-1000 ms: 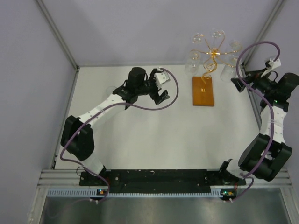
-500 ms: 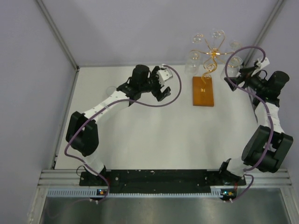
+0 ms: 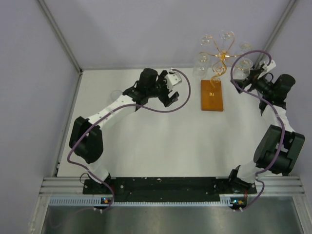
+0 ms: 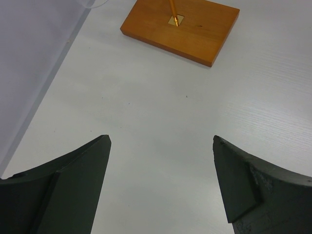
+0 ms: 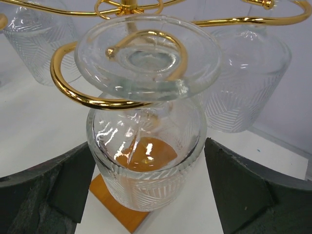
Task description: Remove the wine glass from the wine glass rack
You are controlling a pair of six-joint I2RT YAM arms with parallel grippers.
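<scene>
1. The rack (image 3: 218,61) stands at the far right of the table (image 3: 161,141). Its thin gold stem rises from a flat orange-brown base (image 3: 212,95).
2. The glass (image 5: 146,165) is not yet off the rack. It hangs upside down from a curled arm (image 5: 68,90) on the rack's right side, the side that faces the right arm. Its foot rests on top of the curl and its bowl hangs below.
3. The right gripper (image 5: 148,146) is at that same side of the rack, level with the bowl. Its jaws are spread wide, with one finger (image 5: 48,190) on each side of the bowl and close to the glass wall. I cannot tell whether either finger touches it.
4. Other glasses (image 5: 243,83) hang from the rack's other arms. In the right wrist view they show behind the glass, to its left and right.
5. The left gripper (image 4: 161,141) is to the left of the rack's base, near it but apart, and well above the table. Its jaws are wide, with only white table surface between the fingers.
6. In the left wrist view the rack's base lies ahead of the left gripper's fingers, towards the upper right.
</scene>
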